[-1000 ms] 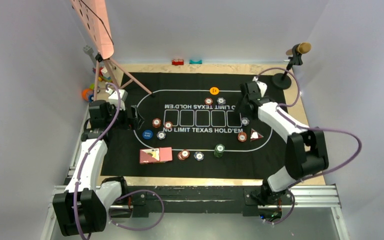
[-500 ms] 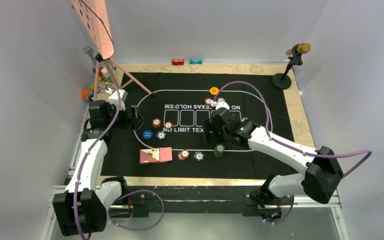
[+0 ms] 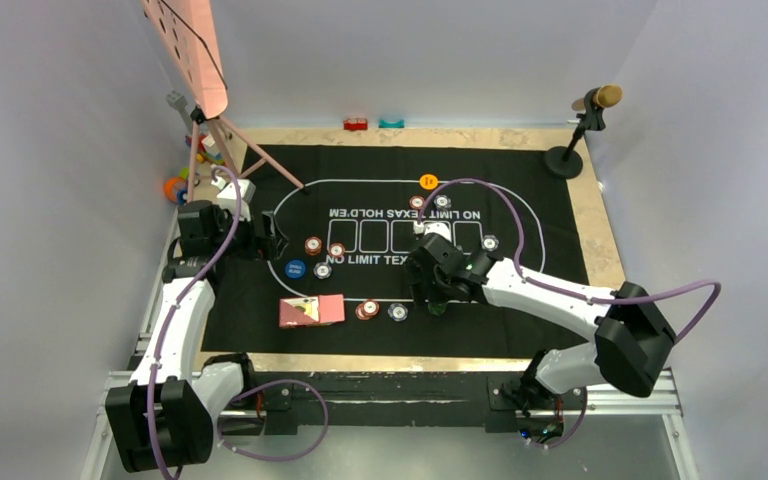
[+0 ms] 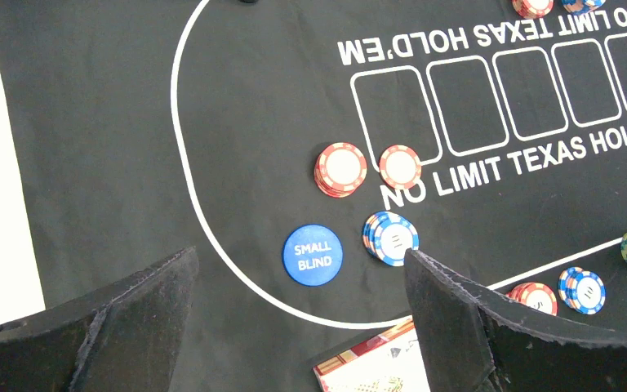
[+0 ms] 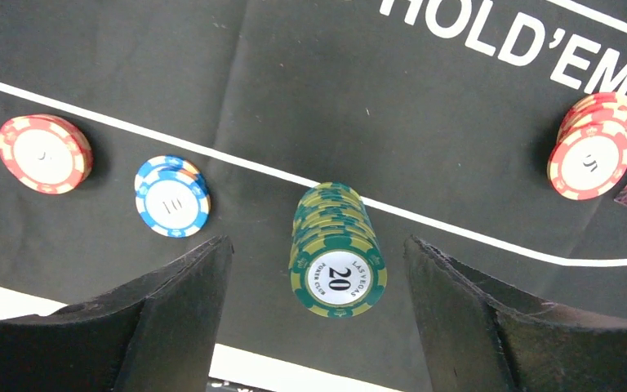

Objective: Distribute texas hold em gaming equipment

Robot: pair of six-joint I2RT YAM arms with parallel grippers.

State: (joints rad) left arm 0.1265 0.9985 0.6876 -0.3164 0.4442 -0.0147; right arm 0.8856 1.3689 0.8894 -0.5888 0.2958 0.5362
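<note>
**Right arm swings in over the green stack; no grip yet**

- Right gripper: jaws spread, nothing held. The fingers straddle the green chip stack with black mat showing on both sides, so no contact.
- The green stack stands upright, slightly leaning, on the white oval line toward the near edge of the mat, about midway along it.
- Along the same line on the right wrist view: blue chips just beside the green stack, red chips beyond them, and another red pile well apart on the other side.
- Change: a second ago this arm was out by the mat's right end. It has crossed to the middle and come down over the green stack. I read this as lining up a pickup, with the closing still to come.
- Left gripper: wide open and empty, parked at the mat's left end above the SMALL BLIND button. Unmoved.
- Cards lie near the near edge, left of centre.
</note>
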